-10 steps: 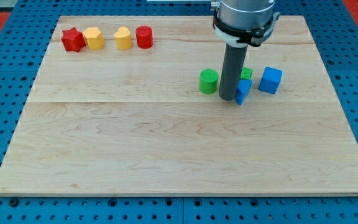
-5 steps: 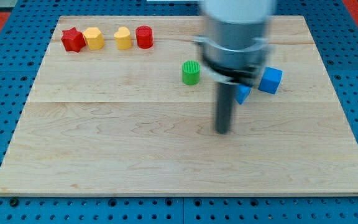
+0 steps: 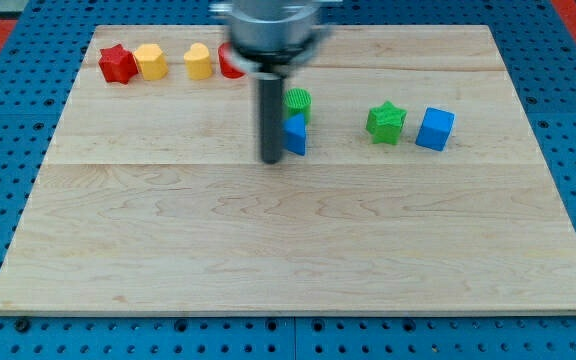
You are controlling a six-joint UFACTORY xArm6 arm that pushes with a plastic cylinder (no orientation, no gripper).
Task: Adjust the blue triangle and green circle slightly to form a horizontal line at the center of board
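A: Where does the arm stand relative to the blue triangle (image 3: 296,135)?

B: The tip (image 3: 271,160) sits just to the view's left of the blue triangle, right beside it and perhaps touching; the blur there makes contact hard to judge. The arm has no jaws, only the rod (image 3: 270,115), so nothing is gripped or could be.

A: And the green circle (image 3: 298,101)?

B: It lies directly toward the view's top from the blue triangle, touching or nearly touching it. Taken together the pair forms a short vertical stack, not a row.

A: So that is the relation the coming move turns on?

B: Likely, yes. For a horizontal line, one of them has to slide sideways and the two must share a height. With the tip on the triangle's left flank, a push would carry the triangle toward the view's right, away from under the circle.

A: Anything in the way on that side?

B: The green star (image 3: 386,122) lies well to the right of the blue triangle, with the blue cube (image 3: 435,129) just beyond it. The red star (image 3: 117,64), two yellow blocks (image 3: 150,61) (image 3: 198,61) and a partly hidden red block (image 3: 230,66) sit far to its upper left.

A: Is the pair central?

B: Roughly central across the board (image 3: 288,240), though somewhat toward its top.
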